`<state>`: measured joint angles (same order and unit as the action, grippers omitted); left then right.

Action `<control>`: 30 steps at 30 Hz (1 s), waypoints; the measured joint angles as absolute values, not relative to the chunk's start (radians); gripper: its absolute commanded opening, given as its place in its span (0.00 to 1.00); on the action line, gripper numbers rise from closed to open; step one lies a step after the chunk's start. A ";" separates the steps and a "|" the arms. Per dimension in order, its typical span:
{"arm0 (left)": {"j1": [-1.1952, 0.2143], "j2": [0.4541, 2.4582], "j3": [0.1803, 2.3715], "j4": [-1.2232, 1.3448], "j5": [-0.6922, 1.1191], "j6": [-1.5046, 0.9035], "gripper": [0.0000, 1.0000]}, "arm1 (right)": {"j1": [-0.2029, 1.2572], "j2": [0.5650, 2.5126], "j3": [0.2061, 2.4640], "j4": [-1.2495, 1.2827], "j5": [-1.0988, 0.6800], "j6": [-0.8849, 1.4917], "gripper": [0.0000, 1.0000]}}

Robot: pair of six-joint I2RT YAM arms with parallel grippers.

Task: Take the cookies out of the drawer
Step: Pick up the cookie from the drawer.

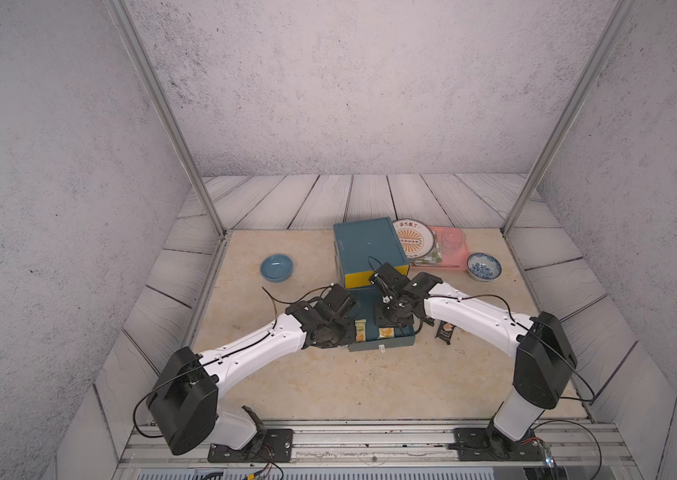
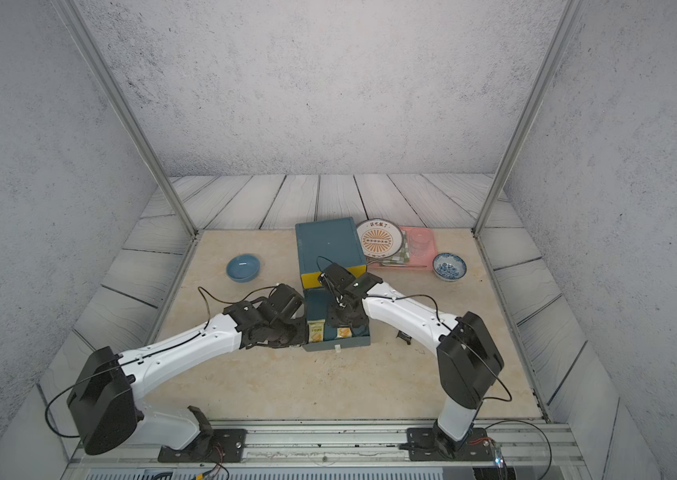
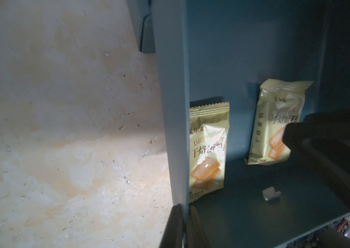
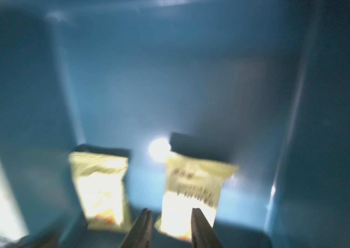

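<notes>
**Top views.**
- Drawer (image 1: 382, 341): teal, drawn out of its cabinet (image 1: 370, 245) toward the front edge of the table (image 1: 328, 382).
- Contents, two pale yellow cookie packets near the drawer's front wall: the wall-side packet (image 1: 360, 330) in the front-left corner and the middle packet (image 1: 386, 333) beside it, not touching it.
- Black packet (image 1: 446, 331): on the table just right of the drawer, already out.
- Left gripper (image 1: 343, 332): at the drawer's left wall.
- Right gripper (image 1: 395, 322): inside the drawer, above the middle packet.
- Neither gripper's jaws can be read in either top view.

**Left wrist view.**
- Left gripper (image 3: 183, 216): fingers closed astride the drawer's left wall and clamped on it.
- Wall-side packet (image 3: 208, 154): touches the inner face of that wall.
- Middle packet (image 3: 277, 122): further in, partly covered by a dark finger (image 3: 311, 133) of the right gripper.

**Right wrist view (blurred).**
- Right gripper (image 4: 171, 211): jaws apart and empty.
- Middle packet (image 4: 193, 189): directly ahead of and below the tips, its long axis in line with the gripper's reach. One finger sits just outside the packet's edge and the other is over its face.
- Wall-side packet (image 4: 103, 189): off to one side and parallel.

**Assessment.**
- The right arm is free and nearer to the middle packet, while the left arm is occupied steadying the drawer.
- The pickup depends on the jaws bracketing the packet's short width, which probably needs a small sideways correction or a wider opening.
</notes>
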<state>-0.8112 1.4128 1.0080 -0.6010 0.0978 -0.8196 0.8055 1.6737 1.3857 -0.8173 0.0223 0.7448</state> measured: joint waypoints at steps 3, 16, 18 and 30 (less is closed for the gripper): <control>-0.812 1.413 1.008 -0.602 0.097 -0.820 0.00 | 0.811 1.629 1.386 -0.823 0.016 0.749 0.50; -0.812 1.413 1.008 -0.602 0.098 -0.819 0.00 | 0.823 1.692 1.396 -0.928 0.038 0.750 0.66; -0.812 1.413 1.008 -0.602 0.097 -0.819 0.00 | 0.825 1.699 1.395 -0.923 0.037 0.751 0.67; -0.812 1.413 1.008 -0.601 0.098 -0.819 0.00 | 0.826 1.791 1.396 -0.902 0.075 0.748 0.66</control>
<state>-0.8116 1.4128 1.0080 -0.6014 0.0978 -0.8192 0.8265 1.7908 1.3956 -0.9020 0.0753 0.7475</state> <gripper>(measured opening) 0.069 0.666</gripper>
